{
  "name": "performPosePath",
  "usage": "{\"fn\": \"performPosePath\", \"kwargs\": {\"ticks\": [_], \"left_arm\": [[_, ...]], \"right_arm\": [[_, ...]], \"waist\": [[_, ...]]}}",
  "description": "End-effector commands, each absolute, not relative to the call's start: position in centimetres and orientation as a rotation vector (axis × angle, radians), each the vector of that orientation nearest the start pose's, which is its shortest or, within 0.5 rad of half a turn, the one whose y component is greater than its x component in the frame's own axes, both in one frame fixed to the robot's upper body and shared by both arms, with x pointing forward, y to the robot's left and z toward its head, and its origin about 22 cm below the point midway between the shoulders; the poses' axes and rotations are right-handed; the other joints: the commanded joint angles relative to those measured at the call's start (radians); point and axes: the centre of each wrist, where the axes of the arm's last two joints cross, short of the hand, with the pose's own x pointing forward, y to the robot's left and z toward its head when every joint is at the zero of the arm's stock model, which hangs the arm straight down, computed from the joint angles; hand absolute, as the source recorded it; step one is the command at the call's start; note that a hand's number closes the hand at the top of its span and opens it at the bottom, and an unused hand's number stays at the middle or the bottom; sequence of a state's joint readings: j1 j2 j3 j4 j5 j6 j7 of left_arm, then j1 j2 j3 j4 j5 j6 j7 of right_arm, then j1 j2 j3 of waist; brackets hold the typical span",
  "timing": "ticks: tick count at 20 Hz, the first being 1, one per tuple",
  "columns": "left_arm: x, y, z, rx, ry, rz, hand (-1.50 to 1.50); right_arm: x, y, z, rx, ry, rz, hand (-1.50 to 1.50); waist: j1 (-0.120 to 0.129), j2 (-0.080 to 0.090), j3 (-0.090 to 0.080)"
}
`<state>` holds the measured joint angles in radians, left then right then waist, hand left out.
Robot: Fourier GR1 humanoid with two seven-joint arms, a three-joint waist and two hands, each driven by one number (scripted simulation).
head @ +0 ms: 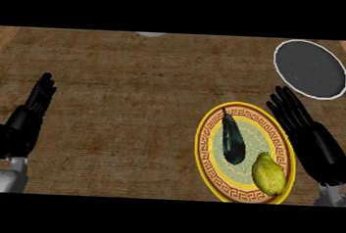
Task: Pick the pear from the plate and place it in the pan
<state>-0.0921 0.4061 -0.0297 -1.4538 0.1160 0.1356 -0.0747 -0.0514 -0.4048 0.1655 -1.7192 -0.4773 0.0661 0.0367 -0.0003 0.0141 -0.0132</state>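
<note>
We see the pear (pixel 269 178) on the plate (pixel 206 139) beside an eggplant (pixel 232 139), pan (pixel 309 69) far right, and both hands, left (pixel 25 118) and right (pixel 310 135), flat open.

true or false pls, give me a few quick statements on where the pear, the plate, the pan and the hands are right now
1. The pear lies on the plate. True.
2. The pan already holds the pear. False: nothing shows inside the pan, and the pear is on the plate.
3. A dark eggplant shares the plate with the pear. True.
4. The right hand is curled round the pear. False: its fingers are straight, and it is beside the plate's right rim.
5. The left hand is over the plate. False: it is open near the view's left edge, far from the plate.
</note>
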Motion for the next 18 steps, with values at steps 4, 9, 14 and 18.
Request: {"fn": "performPosePath", "kwargs": {"ticks": [4, 9, 14, 18], "left_arm": [[26.7, 24.7, 1.9, -0.026, -1.505, -0.122, 0.00], [26.0, 21.6, 0.1, -0.205, -1.394, -0.100, 0.00], [26.7, 20.8, 2.2, -0.234, -1.367, -0.114, 0.00], [25.7, 21.3, 1.2, -0.228, -1.344, -0.094, 0.00]], "right_arm": [[29.7, -27.8, 8.3, 0.307, -1.671, 0.353, 1.50], [29.7, -29.9, 9.0, -0.182, -1.804, 0.600, -1.50], [29.1, -31.3, 5.5, -0.125, -1.996, 0.443, -1.50], [29.7, -31.0, 9.0, -0.118, -1.728, 0.904, -1.50]], "waist": [[0.028, -0.008, 0.015], [0.014, -0.007, 0.015], [0.002, -0.013, 0.014], [0.016, -0.016, 0.011]]}}
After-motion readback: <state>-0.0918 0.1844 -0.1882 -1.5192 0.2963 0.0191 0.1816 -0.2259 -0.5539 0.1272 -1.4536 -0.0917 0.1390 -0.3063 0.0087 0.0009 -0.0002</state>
